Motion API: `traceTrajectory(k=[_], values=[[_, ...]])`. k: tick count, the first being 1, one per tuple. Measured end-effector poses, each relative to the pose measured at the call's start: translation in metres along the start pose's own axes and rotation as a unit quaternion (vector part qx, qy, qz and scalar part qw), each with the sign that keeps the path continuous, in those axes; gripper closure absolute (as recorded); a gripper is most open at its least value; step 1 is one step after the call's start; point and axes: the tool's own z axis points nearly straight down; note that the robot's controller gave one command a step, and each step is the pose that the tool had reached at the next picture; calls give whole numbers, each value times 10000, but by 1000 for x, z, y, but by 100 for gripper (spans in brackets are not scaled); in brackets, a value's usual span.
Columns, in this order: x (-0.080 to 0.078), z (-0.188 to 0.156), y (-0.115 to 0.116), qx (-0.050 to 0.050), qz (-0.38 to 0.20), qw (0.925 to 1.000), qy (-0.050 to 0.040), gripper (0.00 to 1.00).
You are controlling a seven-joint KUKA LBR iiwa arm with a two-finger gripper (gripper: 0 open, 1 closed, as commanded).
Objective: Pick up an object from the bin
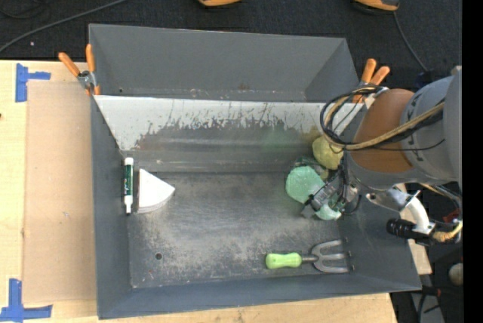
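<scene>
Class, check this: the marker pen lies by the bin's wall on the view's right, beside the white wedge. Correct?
No. The camera view shows the marker pen by the bin's wall on the view's left, not right, beside the white wedge.

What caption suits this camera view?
End effector over a pale green rounded lump at the right of the grey metal bin.

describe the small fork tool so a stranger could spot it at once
In the grey metal bin, look along the floor by the near wall, right of middle. A small hand fork lies there alone. Unlike the rounded pale green lump behind it, it has a bright green handle and grey prongs.
</scene>
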Motion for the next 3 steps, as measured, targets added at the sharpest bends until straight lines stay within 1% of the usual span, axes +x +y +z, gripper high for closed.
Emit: traceTrajectory(k=[1, 2, 3], values=[[0, -3, 0, 3, -12, 10000, 0, 100], [1, -32, -1, 16, -15, 10000, 20, 100], [2, -83, -2, 35, -23, 10000, 39, 100]])
